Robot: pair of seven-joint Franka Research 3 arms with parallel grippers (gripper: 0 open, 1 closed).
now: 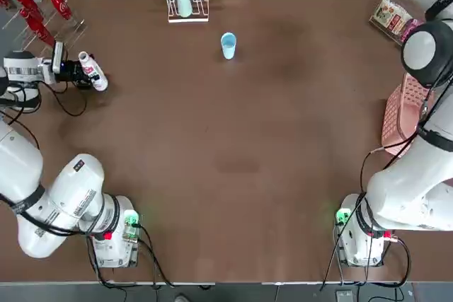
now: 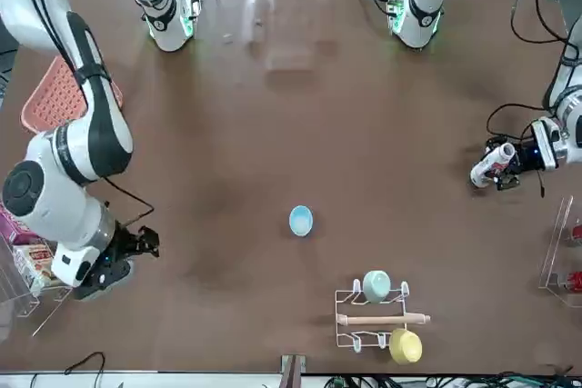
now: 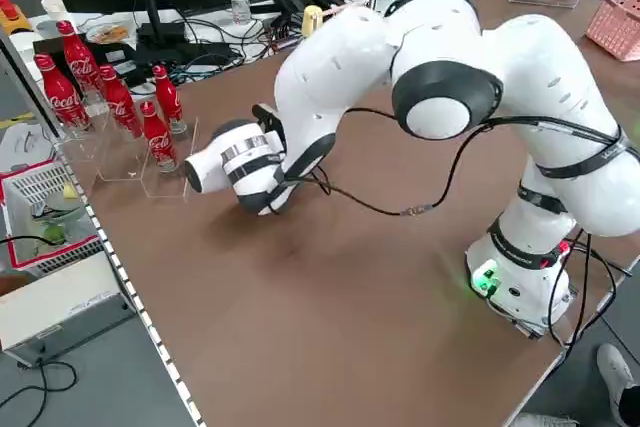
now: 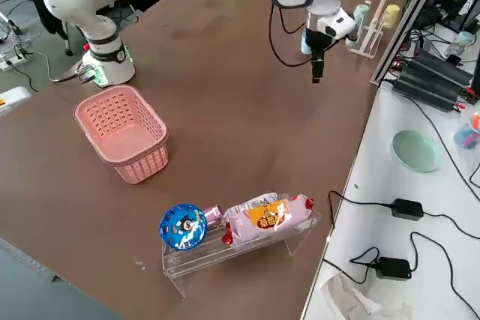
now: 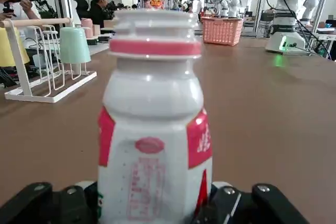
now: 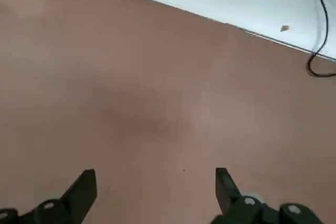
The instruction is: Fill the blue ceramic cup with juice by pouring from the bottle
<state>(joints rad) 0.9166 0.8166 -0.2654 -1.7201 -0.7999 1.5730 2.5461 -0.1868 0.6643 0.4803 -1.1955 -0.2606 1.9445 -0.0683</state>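
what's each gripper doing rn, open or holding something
Left gripper: closed on the white bottle, at the table's left side.
Right gripper: open, nothing between its fingers.

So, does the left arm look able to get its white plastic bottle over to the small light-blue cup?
Probably yes: the left tool grips the bottle, and only bare brown table separates it from the cup.
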